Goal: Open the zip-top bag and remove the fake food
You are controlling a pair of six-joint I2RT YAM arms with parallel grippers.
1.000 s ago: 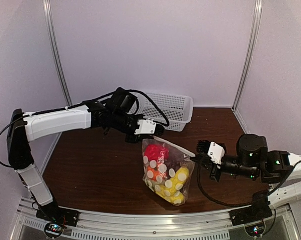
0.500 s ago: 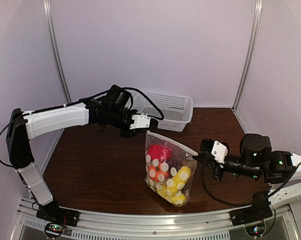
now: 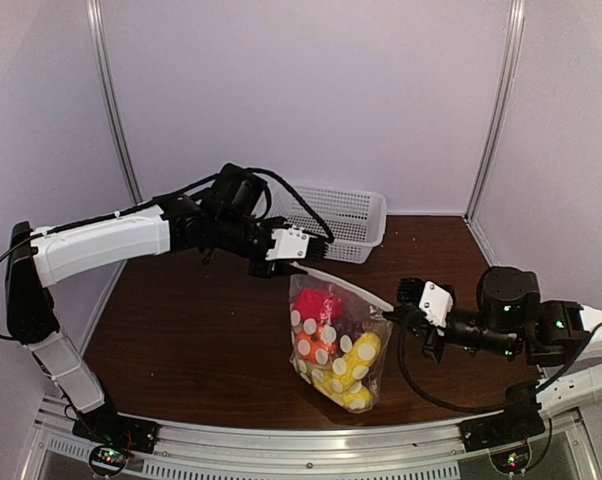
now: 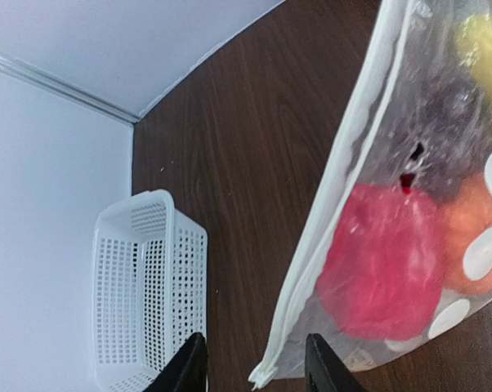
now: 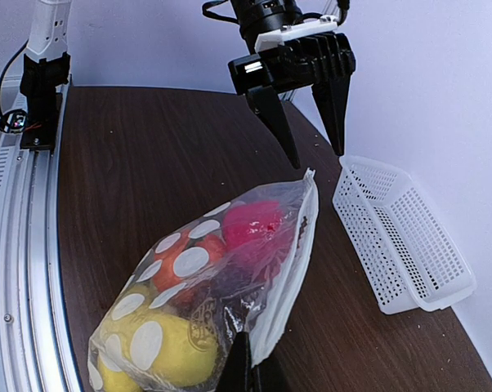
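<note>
The zip-top bag (image 3: pixel 336 340) stands on the table, clear with white dots, its white zip edge (image 3: pixel 341 285) on top. Inside show the fake food: a red piece (image 3: pixel 316 303), an orange one (image 3: pixel 309 348), yellow ones (image 3: pixel 356 358) and dark purple grapes (image 5: pixel 244 255). My right gripper (image 3: pixel 394 318) is shut on the bag's right top corner (image 5: pixel 266 339). My left gripper (image 3: pixel 311 254) is open, its fingers (image 4: pixel 185 369) on either side of the bag's left top corner (image 4: pixel 264 376), not touching it. It also shows in the right wrist view (image 5: pixel 318 157).
A white lattice basket (image 3: pixel 339 222) stands at the back of the brown table (image 3: pixel 181 330), just behind the left gripper; it also shows in the left wrist view (image 4: pixel 144 294) and the right wrist view (image 5: pixel 401 245). Walls close off the back and sides.
The left gripper drew back left, then came right again over the bag's left corner. The bag stands about as upright as before. The right gripper holds its corner throughout.
</note>
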